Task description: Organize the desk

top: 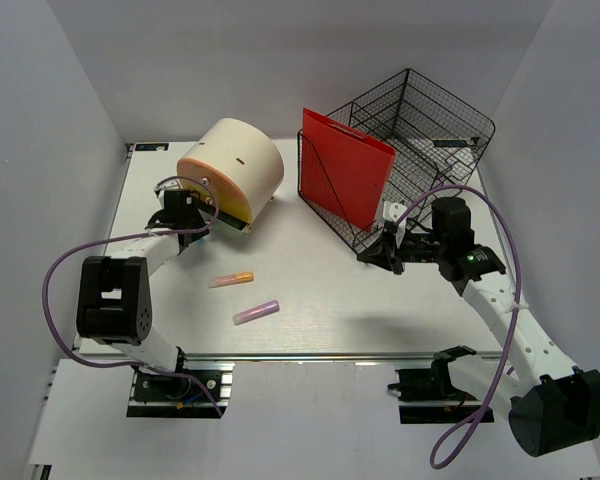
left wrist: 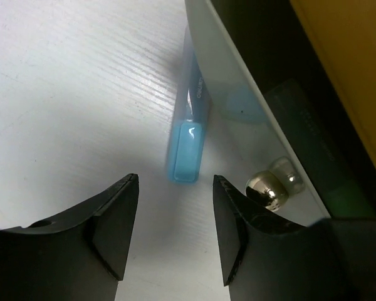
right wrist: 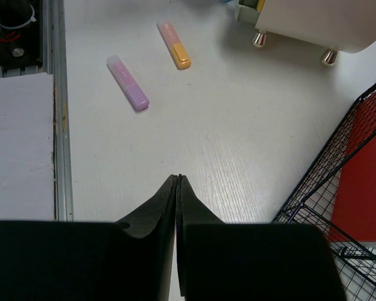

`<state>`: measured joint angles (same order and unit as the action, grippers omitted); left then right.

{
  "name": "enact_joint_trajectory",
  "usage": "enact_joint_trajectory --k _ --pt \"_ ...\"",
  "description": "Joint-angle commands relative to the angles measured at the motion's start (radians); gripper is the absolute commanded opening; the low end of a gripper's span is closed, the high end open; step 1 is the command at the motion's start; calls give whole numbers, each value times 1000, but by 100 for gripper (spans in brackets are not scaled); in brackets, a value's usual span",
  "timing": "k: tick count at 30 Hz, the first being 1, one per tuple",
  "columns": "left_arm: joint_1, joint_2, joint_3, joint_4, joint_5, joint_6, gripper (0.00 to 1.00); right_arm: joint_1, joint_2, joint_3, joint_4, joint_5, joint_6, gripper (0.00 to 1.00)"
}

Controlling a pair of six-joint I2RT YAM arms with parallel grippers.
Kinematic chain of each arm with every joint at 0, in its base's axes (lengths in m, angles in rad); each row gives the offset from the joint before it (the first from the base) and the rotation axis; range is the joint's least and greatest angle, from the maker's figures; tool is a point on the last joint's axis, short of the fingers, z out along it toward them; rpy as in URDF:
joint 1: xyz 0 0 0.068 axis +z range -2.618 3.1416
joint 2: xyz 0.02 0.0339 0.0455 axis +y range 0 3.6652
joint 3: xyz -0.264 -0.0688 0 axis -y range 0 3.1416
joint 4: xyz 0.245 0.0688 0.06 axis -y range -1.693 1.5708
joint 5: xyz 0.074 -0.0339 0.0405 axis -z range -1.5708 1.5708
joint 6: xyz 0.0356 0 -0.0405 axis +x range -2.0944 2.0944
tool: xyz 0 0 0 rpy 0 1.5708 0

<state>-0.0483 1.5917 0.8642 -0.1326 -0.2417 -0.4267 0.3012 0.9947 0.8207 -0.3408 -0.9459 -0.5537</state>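
Highlighter (left wrist: 187,150), perhaps: left wrist only.

Desk (top: 330,290) carries orange highlighter (top: 231,279), purple highlighter (top: 256,312), wire rack (top: 420,130), cream drum (top: 235,170)

White desk (top: 320,295), flat, faintly grained top, metal rail (top: 310,355) along near edge

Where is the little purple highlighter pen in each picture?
Top external: the purple plastic highlighter lies low and left of centre on the white desk, near the metal rail.
Left wrist: not in it.
Right wrist: the highlighter is upper left, beside the rail.
Shared landmark: the round cream box on shiny feet shows in all three.
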Motion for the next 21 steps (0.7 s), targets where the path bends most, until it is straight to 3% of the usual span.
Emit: enact_joint_trajectory --k 1,21 --pt "-4 5 7 31 4 14 61 -5 1 11 6 -13 -8 5" --pt "-4 85 -16 103 10 5 58 -4 16 12 -1 -10 -17 5"
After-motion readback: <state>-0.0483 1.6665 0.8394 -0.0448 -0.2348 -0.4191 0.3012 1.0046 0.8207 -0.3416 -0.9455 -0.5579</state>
